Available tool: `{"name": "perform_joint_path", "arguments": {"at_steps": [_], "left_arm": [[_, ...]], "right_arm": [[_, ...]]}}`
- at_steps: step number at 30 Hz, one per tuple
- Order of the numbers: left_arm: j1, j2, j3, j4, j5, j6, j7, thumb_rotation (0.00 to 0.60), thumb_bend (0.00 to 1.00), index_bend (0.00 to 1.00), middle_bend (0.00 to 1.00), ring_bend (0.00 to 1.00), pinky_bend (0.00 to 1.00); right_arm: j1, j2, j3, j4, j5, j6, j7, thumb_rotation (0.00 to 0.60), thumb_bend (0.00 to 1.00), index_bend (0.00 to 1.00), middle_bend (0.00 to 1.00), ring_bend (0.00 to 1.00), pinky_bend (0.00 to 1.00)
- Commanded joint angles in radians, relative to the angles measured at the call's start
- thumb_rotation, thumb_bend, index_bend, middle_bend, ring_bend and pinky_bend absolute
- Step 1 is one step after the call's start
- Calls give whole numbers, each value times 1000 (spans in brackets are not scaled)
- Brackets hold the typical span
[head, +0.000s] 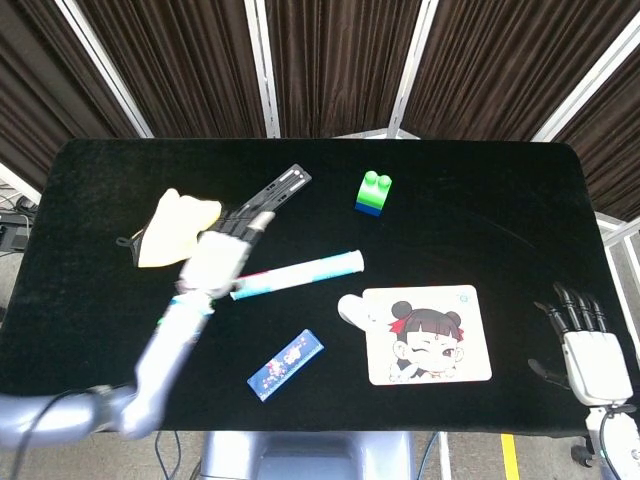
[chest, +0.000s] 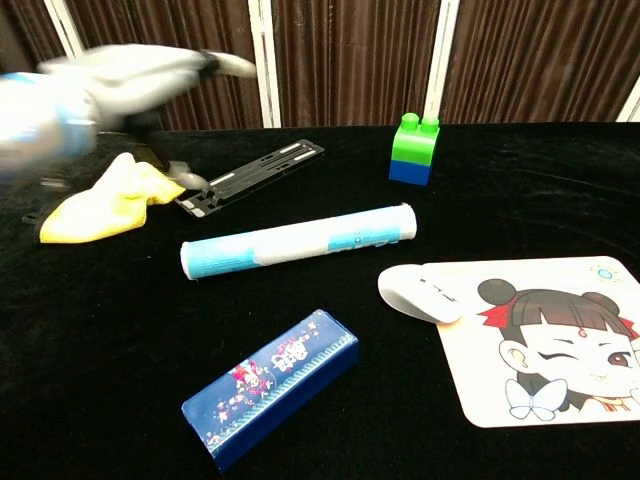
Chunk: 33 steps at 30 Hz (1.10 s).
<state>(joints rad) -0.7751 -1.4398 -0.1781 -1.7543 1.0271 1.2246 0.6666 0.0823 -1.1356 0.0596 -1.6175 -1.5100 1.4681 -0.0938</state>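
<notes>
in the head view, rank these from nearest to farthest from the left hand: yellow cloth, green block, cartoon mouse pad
1. yellow cloth, just left of the left hand
2. green block, off to its right, toward the table's back
3. cartoon mouse pad, farthest, right and toward the front edge

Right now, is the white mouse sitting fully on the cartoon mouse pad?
No. The white mouse lies at the left edge of the cartoon mouse pad, mostly on the black cloth, overlapping the pad only slightly.

One tube (head: 297, 274), one box (head: 286, 364), one brick (head: 372, 193), one mouse (head: 356, 309) — one cloth (head: 174, 227), one mat (head: 430, 334), one stand (head: 270, 198).
</notes>
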Motion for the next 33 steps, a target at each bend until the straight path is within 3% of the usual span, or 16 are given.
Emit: {"name": "perform_joint_path", "arguments": {"at_steps": [1,5,10,16,24,33], "left_arm": [[172,185,141,-99,173,118,-165,600,130,0,0,0,0],[355,290,282,-78,331,283,-300,600,129,0,0,0,0],[462,313,338,0,444,391,-404,600,128,0,0,0,0],[538,308,329,77,484,456,-482,600,127,0,0,0,0],[563,320,289,92,500,443,-527,600,129,0,0,0,0],[588,327,267,104,524,443,-554,600,128,0,0,0,0]], "right_arm": [[5,-9,4,1,11,-9,-15,600,123,181,0,0,0],[18,-36,17,-15,15,-9,-54,600,95,180,0,0,0],[40,-68,28,-46,22,-27,-93,600,75,181,0,0,0],[109,-132,55,-126,55,-110,-192,600,78,180,0,0,0],[248,-280,130,-258,262,-277,-371,600,82,180,0,0,0],[350,-429,192,-247,456,-298,-482,600,82,180,0,0,0]]}}
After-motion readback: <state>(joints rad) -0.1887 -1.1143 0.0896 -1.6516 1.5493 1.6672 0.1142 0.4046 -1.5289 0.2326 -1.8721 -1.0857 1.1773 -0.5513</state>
